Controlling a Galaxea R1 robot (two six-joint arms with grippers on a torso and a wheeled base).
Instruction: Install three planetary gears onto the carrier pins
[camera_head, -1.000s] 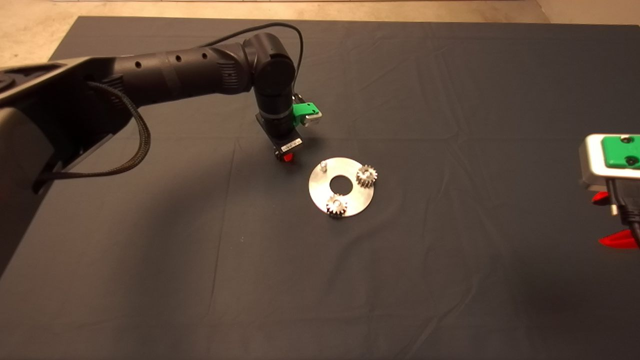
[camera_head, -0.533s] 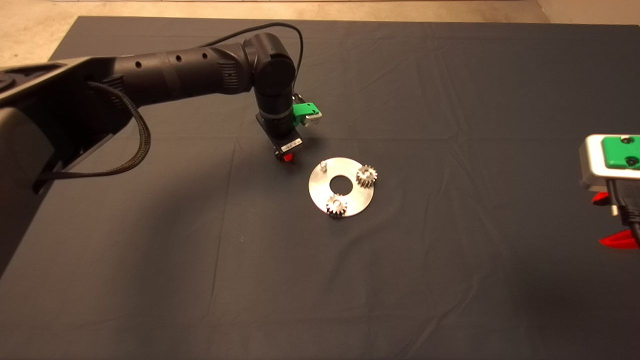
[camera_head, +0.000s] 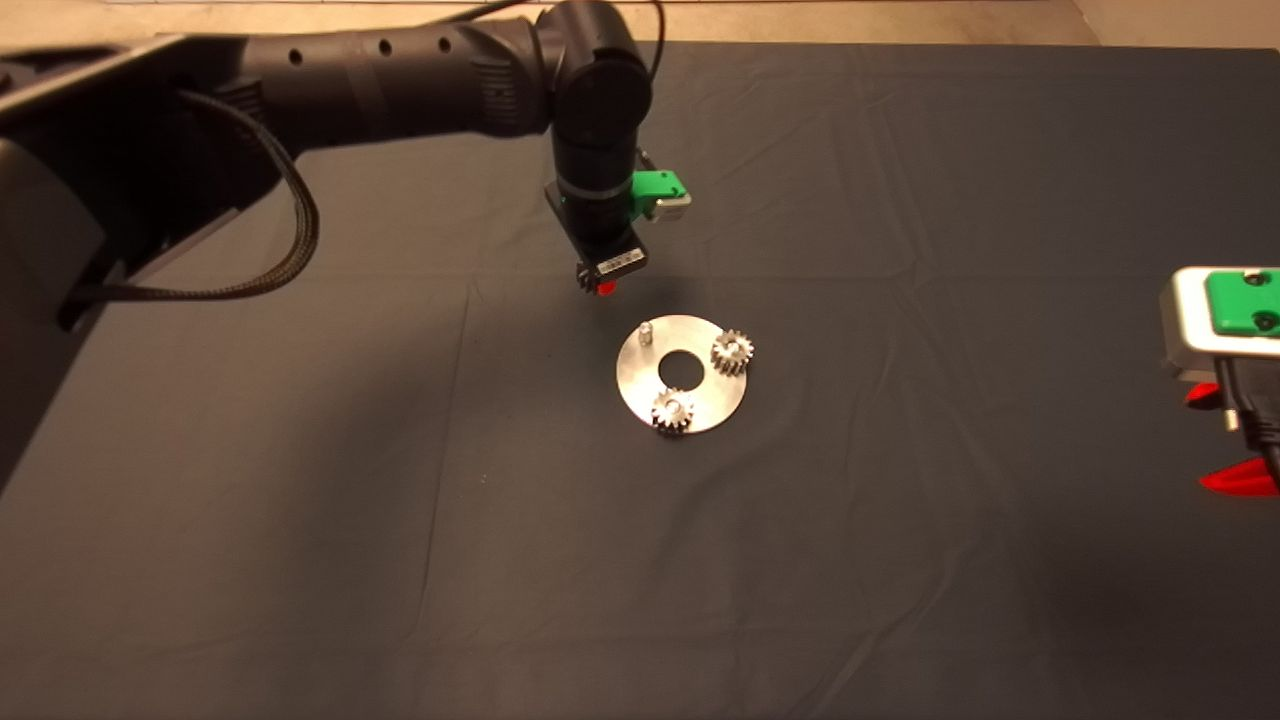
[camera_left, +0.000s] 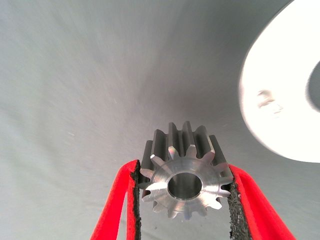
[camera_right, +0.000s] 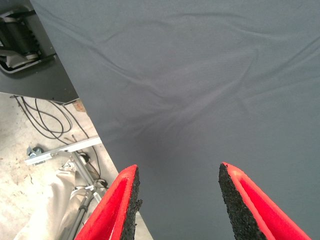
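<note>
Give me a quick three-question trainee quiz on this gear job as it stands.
1. How many gears sit on the plate?
2. True or false: the left gripper holds a gear.
3. Which pin is bare: A) the one nearest the left gripper, B) the one nearest the right gripper, C) none?

Key: 1. Two. 2. True, between both pads, above the mat. 3. A, the bare pin.

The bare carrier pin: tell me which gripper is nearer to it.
Left. The left gripper, shut on the third gear, hangs just beyond the bare carrier pin. The right gripper waits open at the mat's right edge, far off.
</note>
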